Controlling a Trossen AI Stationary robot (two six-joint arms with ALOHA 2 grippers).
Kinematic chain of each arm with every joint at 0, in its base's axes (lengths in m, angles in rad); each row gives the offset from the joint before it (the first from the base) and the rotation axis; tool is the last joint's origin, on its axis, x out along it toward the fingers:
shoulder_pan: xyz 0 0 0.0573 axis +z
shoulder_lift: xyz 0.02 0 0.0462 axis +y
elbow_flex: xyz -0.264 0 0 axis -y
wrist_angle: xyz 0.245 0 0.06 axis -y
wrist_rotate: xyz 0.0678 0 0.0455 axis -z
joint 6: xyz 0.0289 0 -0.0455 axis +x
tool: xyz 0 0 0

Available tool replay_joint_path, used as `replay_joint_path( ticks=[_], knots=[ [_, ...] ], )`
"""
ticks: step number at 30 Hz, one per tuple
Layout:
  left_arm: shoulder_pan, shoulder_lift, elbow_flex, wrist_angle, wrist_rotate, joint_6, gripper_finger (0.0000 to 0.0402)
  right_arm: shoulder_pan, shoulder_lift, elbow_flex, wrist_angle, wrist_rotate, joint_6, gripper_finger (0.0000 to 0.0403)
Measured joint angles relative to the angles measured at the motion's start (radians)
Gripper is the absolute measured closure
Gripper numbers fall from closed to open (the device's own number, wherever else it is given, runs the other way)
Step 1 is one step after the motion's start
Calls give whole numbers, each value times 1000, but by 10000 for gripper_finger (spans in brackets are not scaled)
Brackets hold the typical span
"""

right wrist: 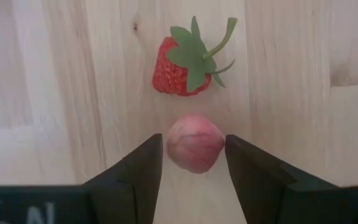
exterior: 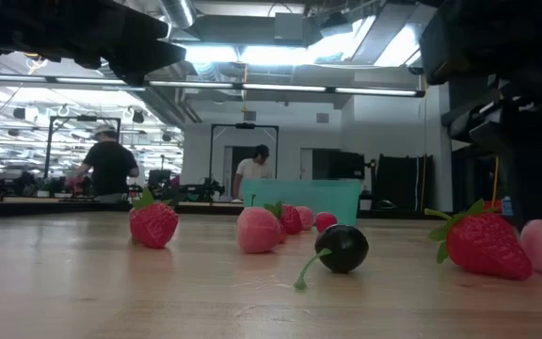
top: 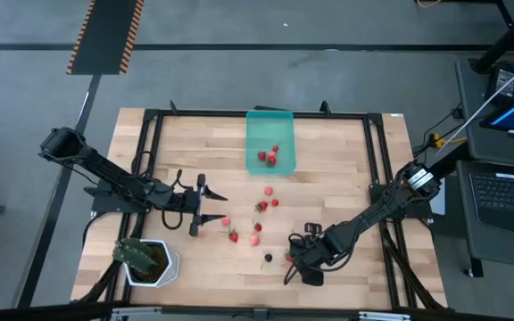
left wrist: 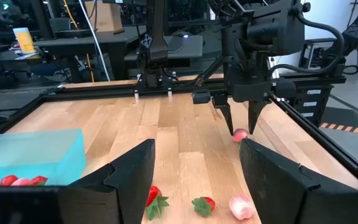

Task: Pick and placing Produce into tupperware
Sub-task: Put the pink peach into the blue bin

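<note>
my right gripper (top: 298, 265) is down at the near right part of the wooden table (top: 328, 160), fingers pointing at the boards. in the right wrist view its two dark fingers (right wrist: 135, 171) stand either side of a pale pink fruit (right wrist: 194, 142), close to its flanks, though i cannot tell if the pads are actually pressing on it or just bracketing it. just beyond that fruit lies a red strawberry (right wrist: 182, 65) with a green top and a curled stem, apart from the pink one by a thin strip of bare wood.

my left gripper (top: 196, 205) waits over the left middle of the table, jaws spread wide with nothing between them; from its wrist camera i look out between the open fingers (left wrist: 129, 174) across to my other arm.

the tupperware (top: 269, 141), teal and translucent, sits at the far middle of the table and has a few red fruits (top: 269, 156) in it. the rest of the produce is scattered on the boards between the container and my right gripper, a loose cluster of red and pink pieces (top: 261, 207) near the centre, and a small dark berry (top: 268, 258) just left of my right gripper. in the low view that dark berry shows with a green stem, between a pink fruit and a big red strawberry.

a white pot with a green plant (top: 145, 259) stands at the near left corner.
</note>
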Motion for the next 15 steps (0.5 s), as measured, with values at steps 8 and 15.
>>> replay_joint_path(
  ticks=[8,15],
  knots=[
    [0,0,0,-7,0,-2,174,0,37,-1,5,0,0,225],
    [0,0,0,-13,0,-2,171,0,50,-1,11,1,2,227]
  ],
)
